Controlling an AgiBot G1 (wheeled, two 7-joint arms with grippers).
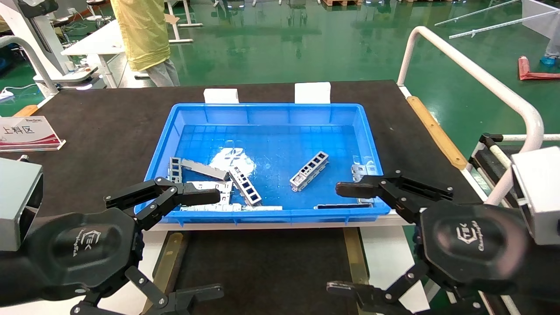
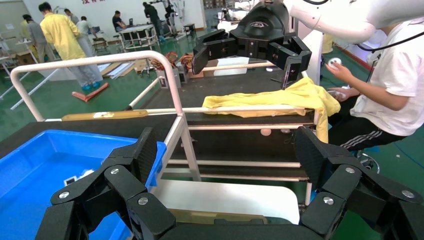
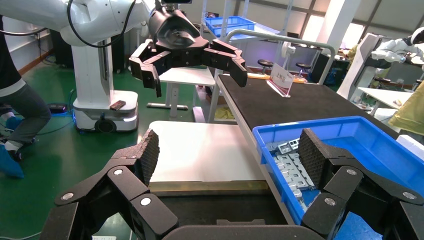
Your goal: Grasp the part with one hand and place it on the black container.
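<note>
Grippers are hovering at the near edge of the work, one at each lower corner of the head view. Left gripper [image 1: 210, 243] is holding its fingers spread wide, its upper finger reaching over the near-left corner of the blue bin [image 1: 201, 113] and its lower finger lying over the black container [image 1: 262, 262]. Right gripper [image 1: 339, 238] is likewise standing wide apart and empty, its upper finger crossing the bin's near-right corner. The part [image 1: 309, 170] is lying tilted on the bin floor, right of centre, apart from both grippers and touching nothing else. A second ladder-like channel [image 1: 246, 185] is resting among flat grey plates [image 1: 205, 168] heaped toward the bin's near-left side. The black container is sitting just in front of the bin, between brass-coloured side rails [image 1: 355, 258], with nothing visible on it. A sign [image 1: 27, 133] is standing on the black table mat [image 1: 109, 127], left of the bin.
</note>
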